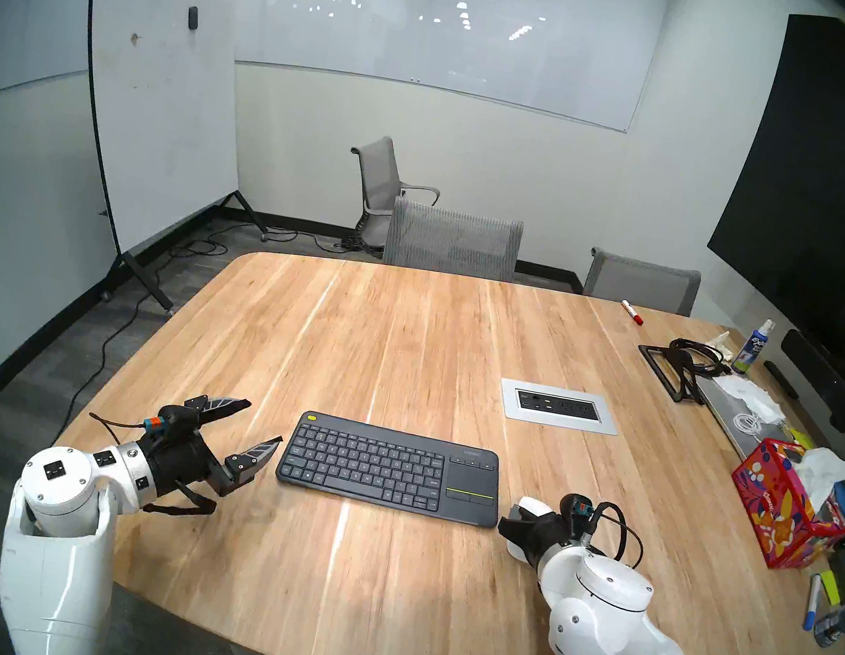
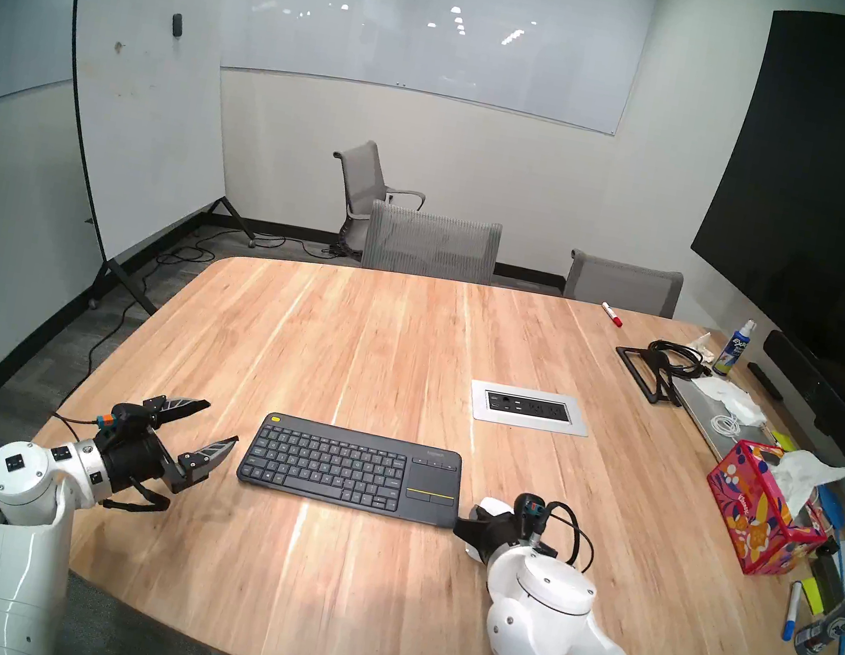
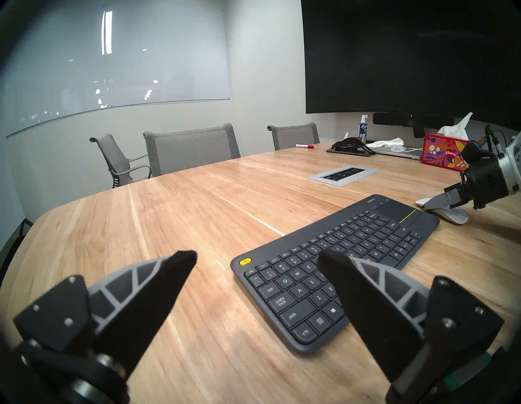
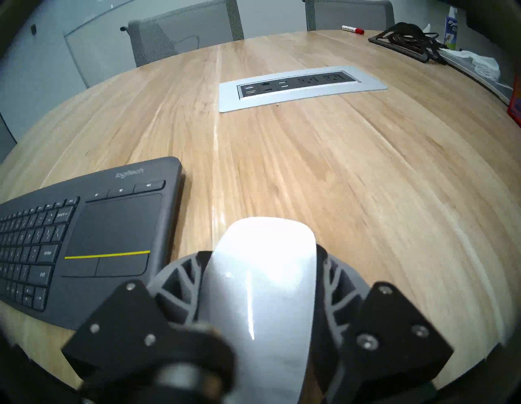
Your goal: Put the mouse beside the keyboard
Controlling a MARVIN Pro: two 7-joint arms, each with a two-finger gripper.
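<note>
Head views: the Logitech keyboard [image 1: 391, 467] lies flat on the wooden desk [image 1: 407, 338], its touchpad end toward the robot's right. Just off that end sits the white mouse [image 1: 530, 506], mostly covered by the right gripper [image 1: 514, 529], whose jaws are closed on the mouse's sides. Off the keyboard's opposite end, the left gripper [image 1: 256, 427] hangs above the desk with its jaws spread wide and nothing between them. Beyond the keyboard's touchpad end, a silver-framed outlet panel [image 1: 558, 406] is set into the desk. Well to the right of the keyboard stands a red Kleenex box [image 1: 779, 512], with markers and other clutter along that edge.

Left wrist view: the left gripper [image 3: 258, 261] shows two dark fingers standing far apart, with the keyboard's [image 3: 335, 265] yellow-button corner just beyond them. Past the keyboard's far end, the right gripper [image 3: 439, 203] pinches the mouse [image 3: 451, 215], which lies low against the desk, near the touchpad edge but apart from it.

Right wrist view: the mouse [image 4: 262, 282] fills the middle, glossy and bright, clamped between the two ribbed grey fingers [image 4: 180, 285] of the right gripper [image 4: 263, 270]. The keyboard [image 4: 93, 231] lies just to the mouse's left, a narrow strip of desk [image 4: 338, 169] between them. The outlet panel [image 4: 298, 87] lies farther ahead.
</note>
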